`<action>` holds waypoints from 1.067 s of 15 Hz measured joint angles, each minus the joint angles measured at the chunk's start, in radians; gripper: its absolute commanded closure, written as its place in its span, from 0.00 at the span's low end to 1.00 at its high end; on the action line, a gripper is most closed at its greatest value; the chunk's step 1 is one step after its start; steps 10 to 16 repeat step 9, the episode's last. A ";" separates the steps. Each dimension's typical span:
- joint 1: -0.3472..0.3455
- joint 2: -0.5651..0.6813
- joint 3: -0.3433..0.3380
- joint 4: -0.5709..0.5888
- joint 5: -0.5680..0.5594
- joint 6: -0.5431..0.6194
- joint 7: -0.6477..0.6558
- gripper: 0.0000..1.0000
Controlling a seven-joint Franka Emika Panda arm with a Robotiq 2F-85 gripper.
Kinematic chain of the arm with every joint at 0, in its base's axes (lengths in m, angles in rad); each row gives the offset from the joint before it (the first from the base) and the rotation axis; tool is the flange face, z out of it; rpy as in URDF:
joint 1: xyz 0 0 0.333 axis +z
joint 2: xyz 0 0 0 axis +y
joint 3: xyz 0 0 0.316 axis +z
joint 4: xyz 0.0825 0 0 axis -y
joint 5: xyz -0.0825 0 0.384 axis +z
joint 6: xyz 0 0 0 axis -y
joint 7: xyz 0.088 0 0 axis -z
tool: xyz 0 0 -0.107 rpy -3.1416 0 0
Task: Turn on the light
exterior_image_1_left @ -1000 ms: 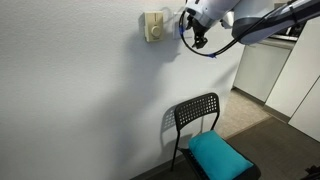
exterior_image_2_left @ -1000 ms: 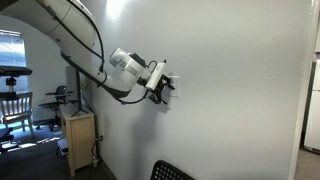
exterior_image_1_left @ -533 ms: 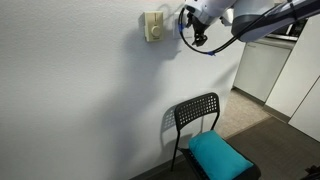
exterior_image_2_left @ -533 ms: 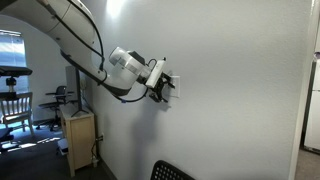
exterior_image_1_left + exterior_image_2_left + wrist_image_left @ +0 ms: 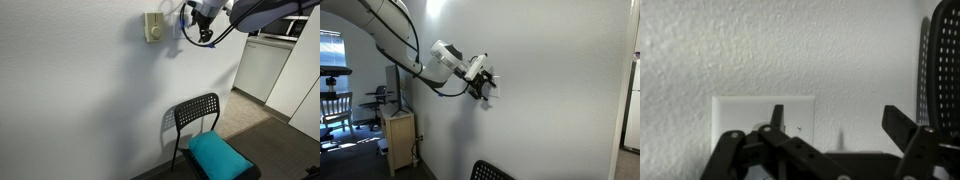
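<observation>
Thermostat box: on the wall, left of the arm, untouched.
Light switch: white wall plate low-left in the wrist view, one fingertip over its middle.
End effector: fingers apart, gripping nothing; since half a second ago it has risen and tilted at the wall.
Meaning: a rocker press is likely under way; no lamp shows to confirm.

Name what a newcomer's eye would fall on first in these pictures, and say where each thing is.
The white robot arm stretching high across the bare wall stands out first, its open fingers right at a small white switch plate. Lower down, a black chair with a teal cushion stands against the wall, and a cream box hangs on it beside the arm's tip.
</observation>
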 measured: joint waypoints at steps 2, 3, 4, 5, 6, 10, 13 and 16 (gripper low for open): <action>-0.002 -0.029 0.000 0.000 0.020 -0.053 -0.027 0.00; -0.003 -0.043 0.000 -0.001 0.033 -0.074 -0.041 0.00; -0.004 -0.056 0.000 -0.002 0.047 -0.089 -0.054 0.00; -0.006 -0.067 0.000 -0.003 0.058 -0.100 -0.064 0.00; -0.006 -0.075 0.000 -0.003 0.070 -0.110 -0.074 0.00; -0.008 -0.088 0.000 -0.007 0.116 -0.124 -0.110 0.00; -0.008 -0.088 0.000 -0.007 0.116 -0.124 -0.110 0.00; -0.008 -0.088 0.000 -0.007 0.116 -0.124 -0.110 0.00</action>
